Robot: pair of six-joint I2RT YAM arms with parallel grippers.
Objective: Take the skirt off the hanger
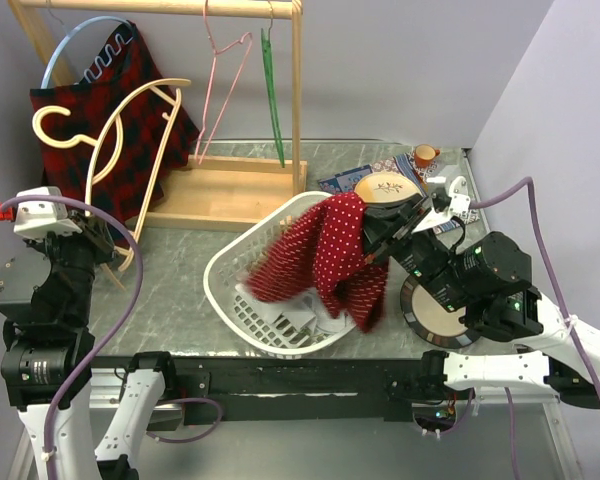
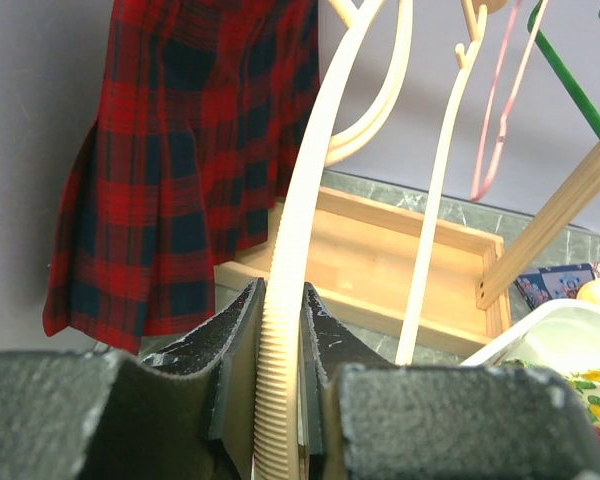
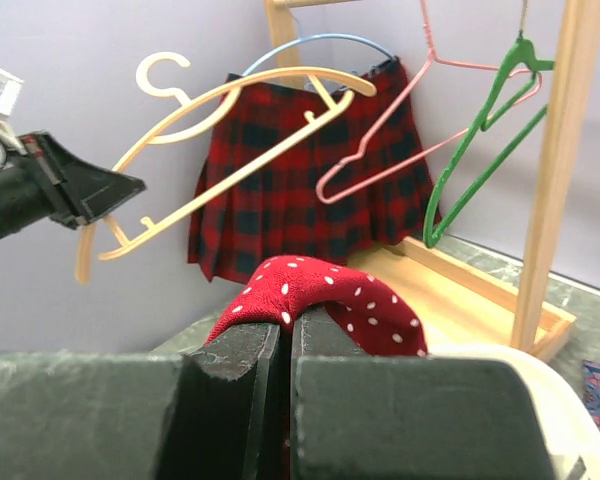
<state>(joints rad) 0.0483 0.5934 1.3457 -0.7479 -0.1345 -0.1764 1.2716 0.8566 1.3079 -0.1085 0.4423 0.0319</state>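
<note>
Item list, placed against the white basket (image 1: pixel 228 298), which sits on the grey marbled table (image 1: pixel 180 300). Far left of the basket: left gripper (image 2: pixel 282 290), jaws pinched onto the ribbed bar of the cream hanger (image 2: pixel 283 320); the hanger is bare, lifted off the table and tilted, its hook pointing away from the basket. Behind that hanger, up and left of the basket: plaid skirt (image 1: pixel 65 150), red and dark check, pleated, hanging on a blue hanger (image 3: pixel 320 40) from the top rail of the wooden rack (image 1: pixel 298 100). Rack base tray: just behind the basket's left half. On the same rail, nearer the basket: pink hanger (image 3: pixel 325 190), bare; then green hanger (image 1: pixel 272 100), bare, beside the rack's right post. At the basket: polka-dot skirt (image 1: pixel 325 250), red with white spots, off any hanger, held up in the air by the right gripper, hanging and swinging above the basket; white cloth lies under it in the basket. Touching the skirt from the basket's right: right gripper (image 1: pixel 375 245), fingers clamped tight on a fold at the top of the fabric. Behind it: round patterned plate (image 1: pixel 385 188) and orange cup (image 1: pixel 425 155). Right of the basket, near edge: round tan disc (image 1: pixel 435 312), partly under the right arm.
</note>
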